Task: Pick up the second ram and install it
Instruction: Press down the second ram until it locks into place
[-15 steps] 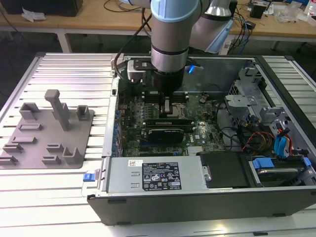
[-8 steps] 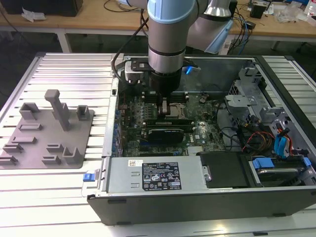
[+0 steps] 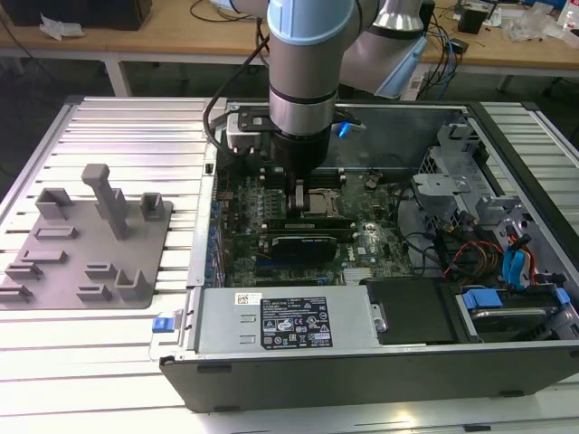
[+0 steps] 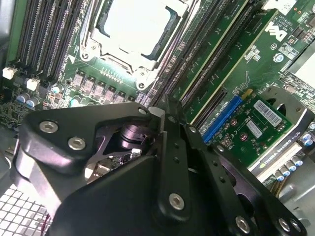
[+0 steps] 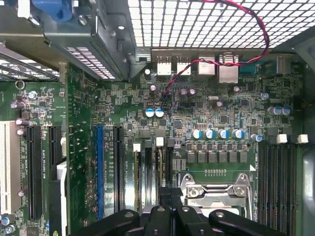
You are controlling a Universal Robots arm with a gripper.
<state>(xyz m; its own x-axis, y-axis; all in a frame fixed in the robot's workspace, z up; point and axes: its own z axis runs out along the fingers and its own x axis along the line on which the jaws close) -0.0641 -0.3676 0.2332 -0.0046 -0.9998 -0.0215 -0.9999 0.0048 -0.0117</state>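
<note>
In the exterior view my gripper (image 3: pixel 298 201) reaches down into the open computer case (image 3: pixel 362 371), onto the memory slots just beside the processor socket (image 3: pixel 324 201). In the first wrist view the second ram (image 5: pixel 160 167) shows edge-on as a thin pale strip standing in a slot between white latches. Its near end runs up to the fingertips of my gripper (image 5: pixel 166 192), which is shut and empty. In the second wrist view the gripper (image 4: pixel 158 112) has its fingers together at the end of the slots next to the socket (image 4: pixel 133 24). A neighbouring slot (image 5: pixel 133 172) looks filled with a green stick.
A black expansion card (image 3: pixel 308 242) lies across the board on the near side of the gripper. The power supply (image 3: pixel 280 321) and drive bays (image 3: pixel 507 262) crowd the case. A grey parts fixture (image 3: pixel 86 240) lies on the slatted table at the exterior view's left.
</note>
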